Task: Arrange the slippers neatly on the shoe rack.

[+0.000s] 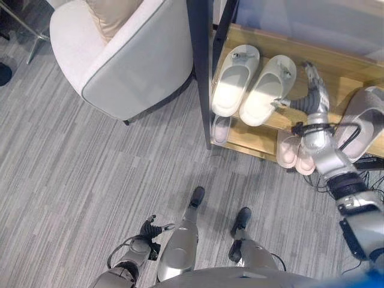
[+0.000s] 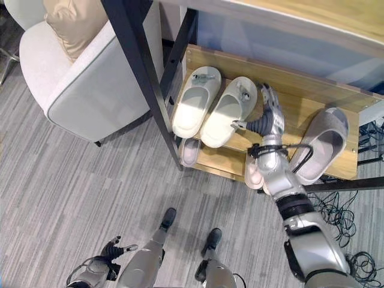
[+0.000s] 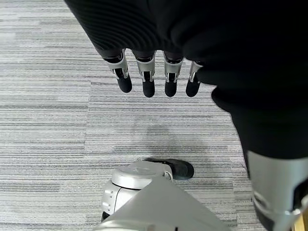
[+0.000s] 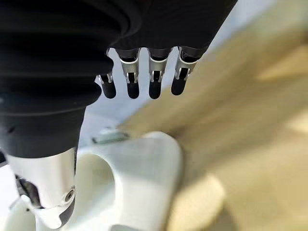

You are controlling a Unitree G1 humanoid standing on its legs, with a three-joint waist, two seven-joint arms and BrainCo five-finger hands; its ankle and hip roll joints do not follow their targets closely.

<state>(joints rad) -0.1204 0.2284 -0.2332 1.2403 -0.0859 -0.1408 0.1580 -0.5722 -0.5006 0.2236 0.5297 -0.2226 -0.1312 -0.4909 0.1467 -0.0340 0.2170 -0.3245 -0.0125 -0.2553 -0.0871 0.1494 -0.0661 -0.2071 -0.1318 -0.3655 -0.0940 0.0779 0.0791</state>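
Observation:
Two white slippers, one (image 1: pixel 234 81) beside the other (image 1: pixel 267 90), lie side by side on the wooden shelf (image 1: pixel 339 72) of the shoe rack, toes toward the back. My right hand (image 1: pixel 315 90) is over the shelf just right of the right-hand white slipper, open, fingers (image 4: pixel 139 82) straight, thumb at that slipper's side (image 4: pixel 139 183). A grey slipper (image 1: pixel 363 123) lies tilted on the same shelf, further right. My left hand (image 1: pixel 147 231) hangs low over the carpet, open, its fingers (image 3: pixel 147 79) straight and holding nothing.
On the lower shelf sit a pair of pink slippers (image 1: pixel 295 153) and a pale slipper (image 1: pixel 221 129). The rack's black post (image 1: pixel 201 72) stands at its left end. A white armchair (image 1: pixel 126 54) with a beige cushion is left of the rack. Grey carpet covers the floor.

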